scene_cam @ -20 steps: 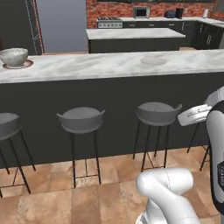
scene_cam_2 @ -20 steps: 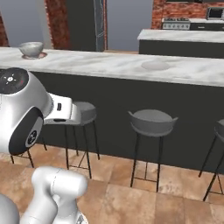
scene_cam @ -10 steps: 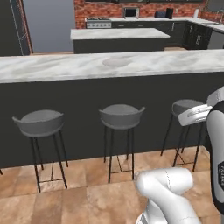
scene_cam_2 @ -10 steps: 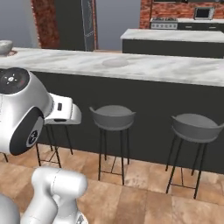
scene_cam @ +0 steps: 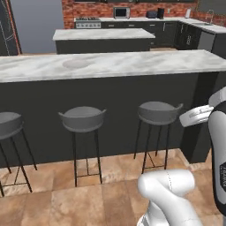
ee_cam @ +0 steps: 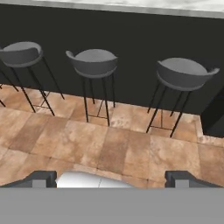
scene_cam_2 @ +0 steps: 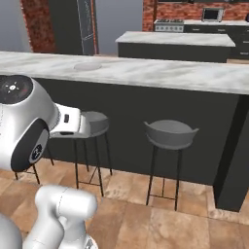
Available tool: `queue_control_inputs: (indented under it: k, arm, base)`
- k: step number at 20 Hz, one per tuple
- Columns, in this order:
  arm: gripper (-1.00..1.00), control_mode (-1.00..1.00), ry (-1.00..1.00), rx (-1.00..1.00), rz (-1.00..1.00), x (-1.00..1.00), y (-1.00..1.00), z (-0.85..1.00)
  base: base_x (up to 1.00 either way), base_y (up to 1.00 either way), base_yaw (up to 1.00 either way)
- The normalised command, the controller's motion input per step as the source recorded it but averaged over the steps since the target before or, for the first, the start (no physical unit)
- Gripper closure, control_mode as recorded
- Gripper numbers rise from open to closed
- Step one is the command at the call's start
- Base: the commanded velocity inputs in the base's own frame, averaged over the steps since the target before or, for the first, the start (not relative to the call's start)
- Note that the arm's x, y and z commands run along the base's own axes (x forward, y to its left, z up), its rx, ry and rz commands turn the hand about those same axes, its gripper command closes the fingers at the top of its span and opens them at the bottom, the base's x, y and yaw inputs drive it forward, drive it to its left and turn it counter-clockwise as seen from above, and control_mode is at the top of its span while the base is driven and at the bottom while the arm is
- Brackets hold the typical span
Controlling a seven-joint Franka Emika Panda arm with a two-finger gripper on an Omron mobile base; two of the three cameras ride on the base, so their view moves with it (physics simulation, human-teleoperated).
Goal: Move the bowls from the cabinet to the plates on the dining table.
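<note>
The dining table [scene_cam: 132,62] [scene_cam_2: 170,75] runs across in front of me, marble on top and dark on its side [ee_cam: 131,39]. One pale plate [scene_cam: 76,63] [scene_cam_2: 87,66] lies bare on the marble, left of centre. My gripper [ee_cam: 112,179] is open, its fingertips [ee_cam: 43,178] wide apart with nothing between them, and it looks down at the tiled floor in front of the table. The bowls and the cabinet are out of view.
Grey bar stools [scene_cam: 82,118] [scene_cam: 159,112] [scene_cam_2: 170,133] [ee_cam: 92,61] stand along the table's near side. The table's right end [scene_cam: 207,88] is close by. Behind it are a kitchen island [scene_cam: 103,37] and a back counter with a microwave [scene_cam: 121,12].
The base has driven to the right along the table, so the whole scene slid left. The bowl on a plate at the table's left end has passed out of view.
</note>
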Motion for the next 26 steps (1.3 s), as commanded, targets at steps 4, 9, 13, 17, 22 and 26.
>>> queue_control_inputs:
  k: [4,9,13,17,22,26]
  arm:
    - [-1.00,1.00,0.00,0.00,0.00,0.00,0.00,0.00]
    - [-1.00,1.00,0.00,0.00,0.00,0.00,0.00,0.00]
    - [-1.00,1.00,0.00,0.00,0.00,0.00,0.00,0.00]
    - [-1.00,1.00,0.00,0.00,0.00,0.00,0.00,0.00]
    - [-1.00,1.00,0.00,0.00,0.00,0.00,0.00,0.00]
    - [-1.00,1.00,0.00,0.00,0.00,0.00,0.00,0.00]
  base:
    - [-0.54,-0.79,0.02]
    - [-0.50,-0.82,0.04]
    - [-0.34,-0.94,0.04]
    - [-0.02,-1.00,0.04]
    - [0.06,-1.00,0.03]
    - [0.19,-1.00,0.03]
